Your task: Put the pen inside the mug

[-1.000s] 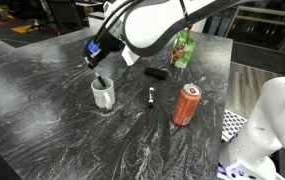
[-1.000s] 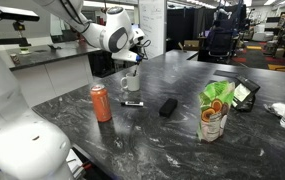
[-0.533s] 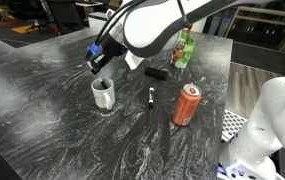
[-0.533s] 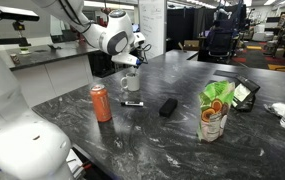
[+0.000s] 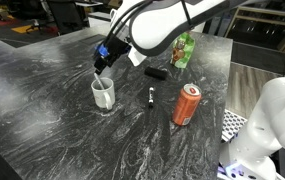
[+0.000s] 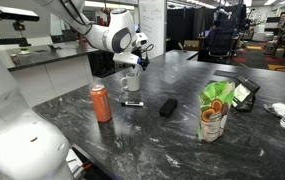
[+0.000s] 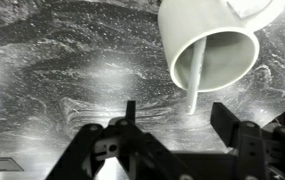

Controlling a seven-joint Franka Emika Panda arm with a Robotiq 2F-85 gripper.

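In the wrist view the white mug (image 7: 197,20) fills the top right. The pale pen (image 7: 199,75) stands inside it, leaning against the rim with its upper end sticking out toward me. My gripper (image 7: 177,112) hovers just above that end, open, with both fingers apart and nothing between them. In both exterior views the gripper (image 5: 103,66) (image 6: 132,68) hangs directly over the mug (image 5: 103,94) (image 6: 130,85) on the dark marbled table.
An orange-red can (image 5: 186,104) (image 6: 100,102), a black marker (image 5: 151,97) (image 6: 132,103) and a flat black block (image 5: 155,73) (image 6: 167,106) lie near the mug. A green snack bag (image 5: 184,48) (image 6: 215,110) stands further off.
The jaws have gone from shut on the pen to open. The pen now rests in the mug on its own, and the gripper has lowered slightly.
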